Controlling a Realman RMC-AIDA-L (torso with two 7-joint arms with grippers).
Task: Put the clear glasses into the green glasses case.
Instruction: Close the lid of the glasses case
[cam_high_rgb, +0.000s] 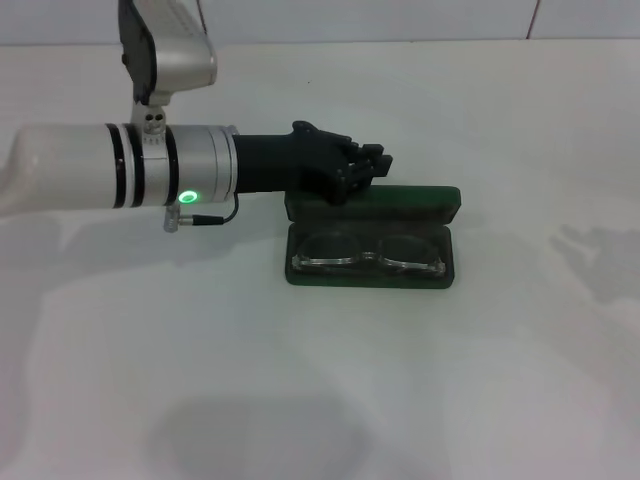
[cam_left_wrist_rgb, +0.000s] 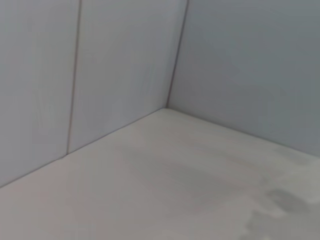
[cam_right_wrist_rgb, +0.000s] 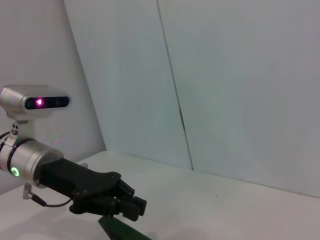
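Now, from the head view, we see the green glasses case (cam_high_rgb: 372, 238) lying open on the white table (cam_high_rgb: 320, 380), a little right of centre. Its near half holds the clear glasses (cam_high_rgb: 368, 255), folded flat and lying fully inside it. The lid (cam_high_rgb: 415, 199) stands up along the far side. The left gripper (cam_high_rgb: 375, 165) reaches in from the left on its silver arm (cam_high_rgb: 120, 165), with a green light (cam_high_rgb: 187, 197) glowing on the wrist. Its black fingers sit over the far left part of the lid, just beyond the glasses and above them. We cannot tell whether they touch the lid, and they look drawn together with nothing between them. The right gripper does not show in this view.

On to the left wrist view: we get only bare table (cam_left_wrist_rgb: 165, 185) and the grey wall panels (cam_left_wrist_rgb: 100, 70) meeting in a corner.

Over to the right wrist view: we see the left gripper (cam_right_wrist_rgb: 135, 205) from the side, fingers bunched close, hanging just above a dark green edge of the case (cam_right_wrist_rgb: 117, 230). The wall (cam_right_wrist_rgb: 225, 90) stands behind it.
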